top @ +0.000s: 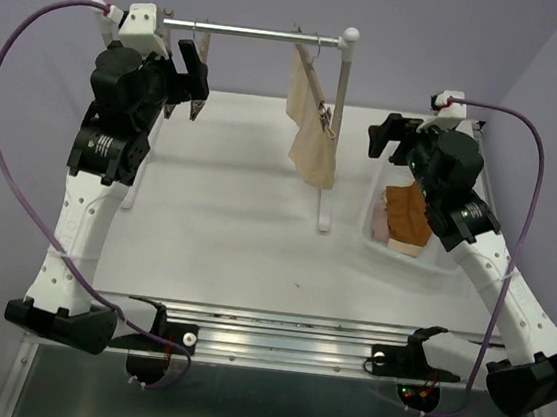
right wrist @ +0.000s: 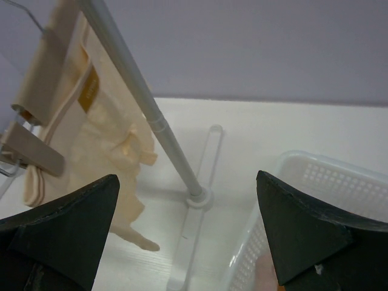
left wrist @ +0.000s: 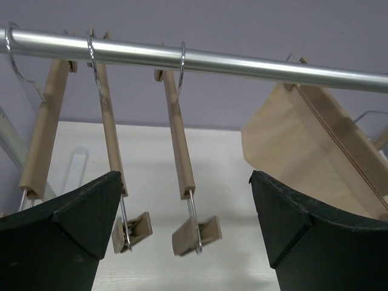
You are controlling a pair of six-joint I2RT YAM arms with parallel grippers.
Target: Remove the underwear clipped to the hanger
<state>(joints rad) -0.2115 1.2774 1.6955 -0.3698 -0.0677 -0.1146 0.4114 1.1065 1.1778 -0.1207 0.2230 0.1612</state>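
Note:
The beige underwear hangs clipped to a wooden hanger near the right end of the rail; it also shows in the left wrist view and the right wrist view. The rust-brown underwear and the pale pink underwear lie in the white basket. My left gripper is open and empty at the rail's left end, facing bare hangers with empty clips. My right gripper is open and empty, right of the rack's post, above the basket.
The rack's right post and its foot stand between the beige underwear and the basket. The rail crosses high in the left wrist view. Purple cables loop off both arms. A metal frame runs along the near table edge.

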